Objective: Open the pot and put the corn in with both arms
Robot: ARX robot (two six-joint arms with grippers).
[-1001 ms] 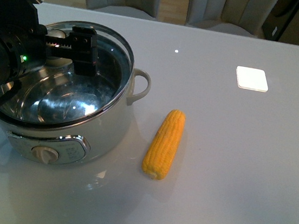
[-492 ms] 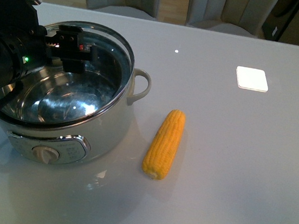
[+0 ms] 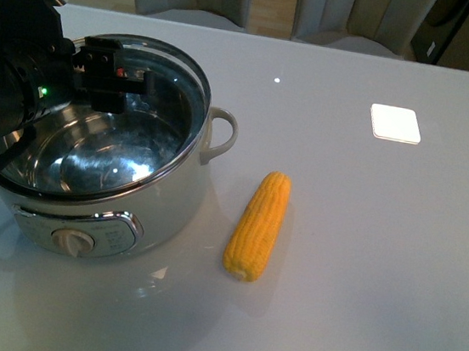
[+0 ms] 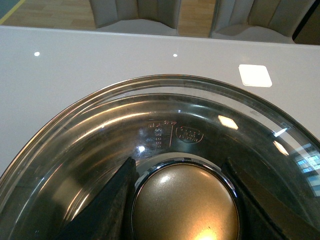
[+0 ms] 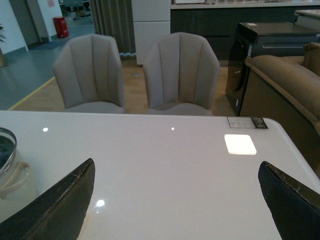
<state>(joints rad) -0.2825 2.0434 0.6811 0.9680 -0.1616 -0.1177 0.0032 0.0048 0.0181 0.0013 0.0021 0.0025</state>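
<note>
The white pot (image 3: 171, 206) stands at the left of the table, its steel inside showing. My left gripper (image 3: 102, 80) is shut on the round knob (image 4: 185, 202) of the glass lid (image 3: 177, 83). It holds the lid, which still sits on the pot. In the left wrist view the black fingers (image 4: 107, 205) sit on both sides of the knob, with the lid's glass (image 4: 125, 130) beyond. The yellow corn (image 3: 258, 224) lies on the table to the right of the pot. My right gripper (image 5: 175, 210) is open and empty above bare table, with the pot's side handle (image 5: 10, 172) at the frame edge.
A white square patch (image 3: 395, 122) lies on the table at the back right and also shows in the right wrist view (image 5: 240, 144). Two grey chairs (image 5: 135, 70) stand behind the table's far edge. The pot's knob panel (image 3: 72, 241) faces me.
My left gripper has closed over the pot with the lid's knob in it. The corn and the pot have not moved.
</note>
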